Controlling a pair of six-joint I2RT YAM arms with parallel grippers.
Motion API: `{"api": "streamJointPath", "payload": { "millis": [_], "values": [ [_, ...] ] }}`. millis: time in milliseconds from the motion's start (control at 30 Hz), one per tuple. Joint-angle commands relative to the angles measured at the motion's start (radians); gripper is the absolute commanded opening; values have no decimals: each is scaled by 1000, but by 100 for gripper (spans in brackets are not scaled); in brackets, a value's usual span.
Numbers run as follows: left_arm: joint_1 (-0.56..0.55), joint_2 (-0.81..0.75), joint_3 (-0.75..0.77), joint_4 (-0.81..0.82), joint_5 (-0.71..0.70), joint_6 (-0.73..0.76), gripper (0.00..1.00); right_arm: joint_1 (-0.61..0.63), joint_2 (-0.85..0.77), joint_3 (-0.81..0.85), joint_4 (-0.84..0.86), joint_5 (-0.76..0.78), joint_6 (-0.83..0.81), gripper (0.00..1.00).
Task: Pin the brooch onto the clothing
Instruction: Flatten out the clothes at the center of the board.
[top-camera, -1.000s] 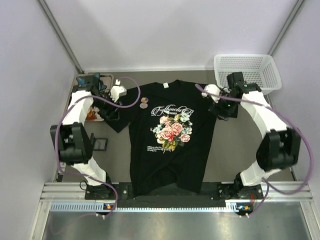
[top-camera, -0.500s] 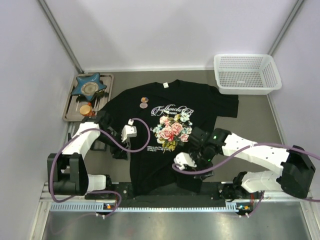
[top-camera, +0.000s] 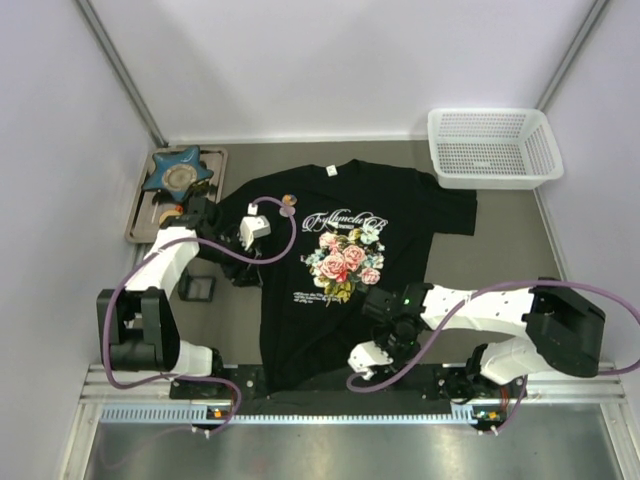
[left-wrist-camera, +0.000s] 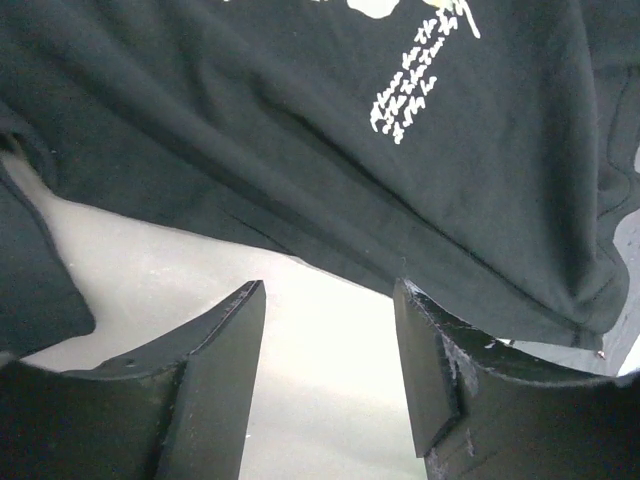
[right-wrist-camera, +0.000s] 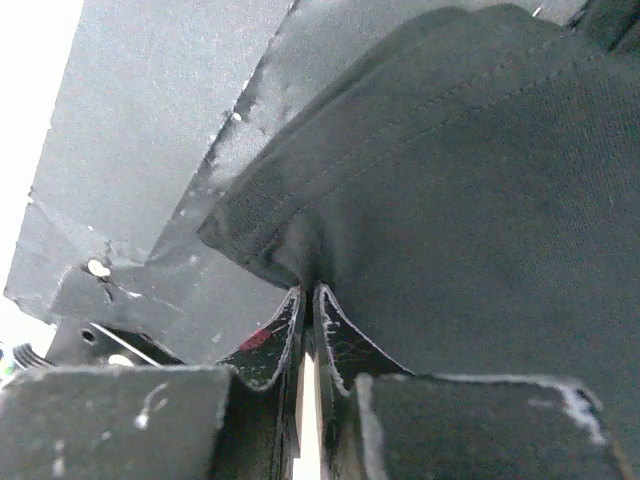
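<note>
So right gripper (right-wrist-camera: 308, 293) is clamped on the T-shirt (top-camera: 335, 315) hem, left gripper (left-wrist-camera: 328, 295) spread apart over its side edge: pull slowly, keeping the cloth flat.

- I'm holding the left gripper (left-wrist-camera: 330, 300) with its jaws spread wide, the arm bending inward.
- I'm pinching the clothing (right-wrist-camera: 480, 200) in the right gripper (right-wrist-camera: 308, 292), its arm reaching leftward near the bases.
</note>
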Motion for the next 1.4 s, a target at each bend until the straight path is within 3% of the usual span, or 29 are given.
{"api": "streamJointPath", "payload": {
  "millis": [0,67,167,200,300,433,467,500,533,600,633,733,833,967,1067,1200,1367],
  "values": [
    [3,-9,33,-30,-36,47,58,-2,1,-53,-34,103,-62,0],
    [3,-15,23,-7,-86,46,56,-18,-81,-46,-130,118,-109,0],
    [3,0,39,106,-157,-107,58,-21,-164,-47,-230,128,-148,0],
    [3,9,47,213,-183,-223,60,-22,-174,-49,-291,135,-150,0],
    [5,75,119,410,-246,-393,62,-62,-201,-33,-367,166,-166,0],
    [3,281,338,490,-278,-514,62,-100,-182,14,-418,186,-203,4],
    [5,323,389,490,-301,-538,62,-107,-174,25,-422,197,-191,10],
    [3,366,438,486,-316,-581,63,-123,-169,42,-425,194,-177,24],
    [3,443,529,477,-339,-595,63,-177,-175,100,-422,186,-165,53],
    [5,517,608,477,-333,-604,65,-284,-169,190,-413,120,-128,85],
    [5,585,677,481,-330,-609,66,-392,-131,292,-410,99,-114,92],
    [3,717,815,484,-335,-615,68,-578,-29,522,-410,21,-65,92],
    [5,820,930,489,-332,-630,67,-686,145,754,-315,-64,75,88],
    [3,923,1049,501,-341,-649,66,-775,438,1086,-110,0,455,74],
    [-7,974,1105,530,-376,-650,65,-786,642,1342,10,109,612,68],
    [-24,1020,1150,584,-419,-647,62,-791,937,1652,67,247,636,59],
    [-41,1075,1214,556,-399,-601,59,-798,1073,1729,205,335,607,57]
  ]
}}
